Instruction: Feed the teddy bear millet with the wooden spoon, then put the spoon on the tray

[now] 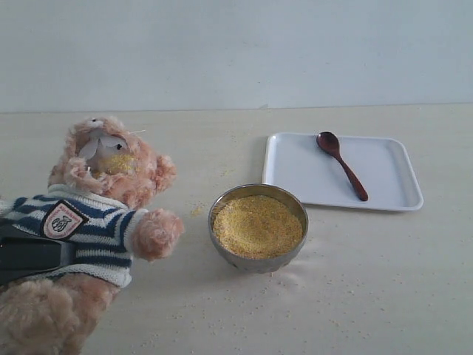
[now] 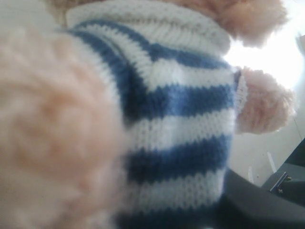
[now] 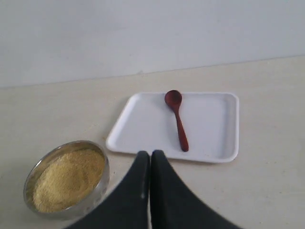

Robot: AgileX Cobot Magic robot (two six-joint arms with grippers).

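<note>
R gripper (image 3: 150, 191): jaws together, empty, well back from tray (image 3: 209, 124); spoon (image 3: 177, 121) lies on it. L gripper (image 1: 44, 255): at bear (image 1: 103, 192) torso, grip can't tell; millet (image 1: 257, 224) heaped in bowl (image 1: 259, 188). Risk — bear could slump onto bowl, spill grain.

The right gripper (image 3: 150, 156) has two matt black fingers (image 3: 128, 195), broad at the base and narrowing to rounded tips, with a small pale fleck on one inner edge. The left gripper (image 1: 29, 255) shows as a smooth black block with a rounded edge. Beside its dark shell sits a grey metal bracket (image 2: 279, 181) with two small screws (image 2: 287, 177).
</note>
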